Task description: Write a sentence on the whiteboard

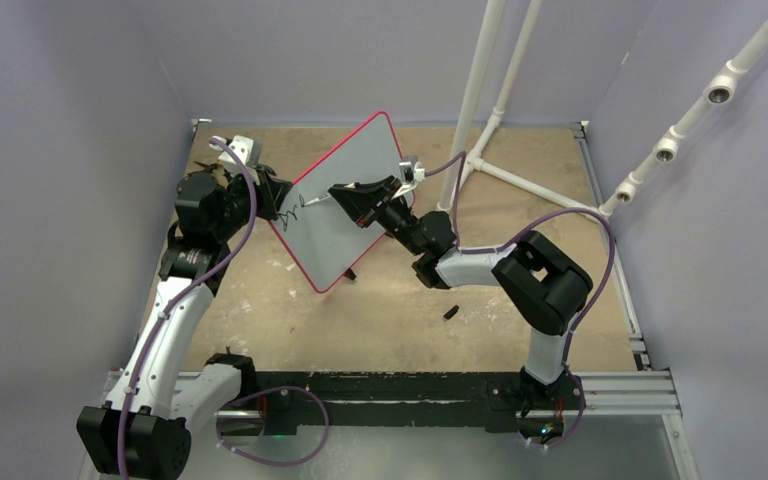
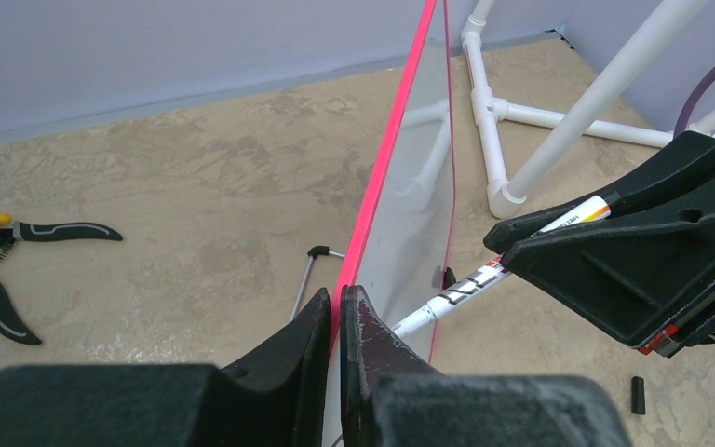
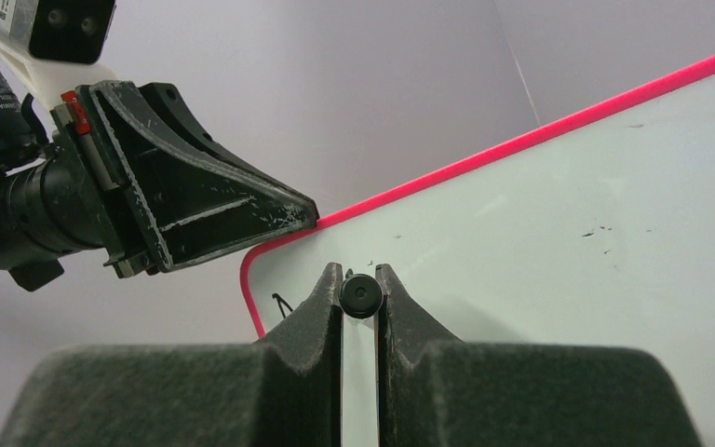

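Nearest, at six o'clock in the top view, both arm bases sat at the edge of the table [image 1: 380,320]. A little further in, toward five o'clock, a small black cap [image 1: 451,312] lay loose, well apart from the work.

Beyond it, just left of centre, the whiteboard [image 1: 365,150] stood tilted. Whether its lower corner rested on the table could not be told. The left gripper [image 1: 265,190], at the board's nine o'clock, was clenched on the pink rim, pinching the thin edge. The right gripper [image 1: 345,192], reaching in from three o'clock, was clamped on the marker [image 1: 320,199], whose tip touched the white face near the left end. Only a few black strokes of the sentence [image 1: 295,210] showed there, so the writing looked barely begun.

Farthest, at one o'clock, stood a white pipe frame [image 1: 480,100].

The risks looked plain. A pinch on one edge could let the board swing under pen pressure, breaking the line. The marker could slide back in its jaws. With both grippers so near, they might knock together, and the right one might smear wet ink.
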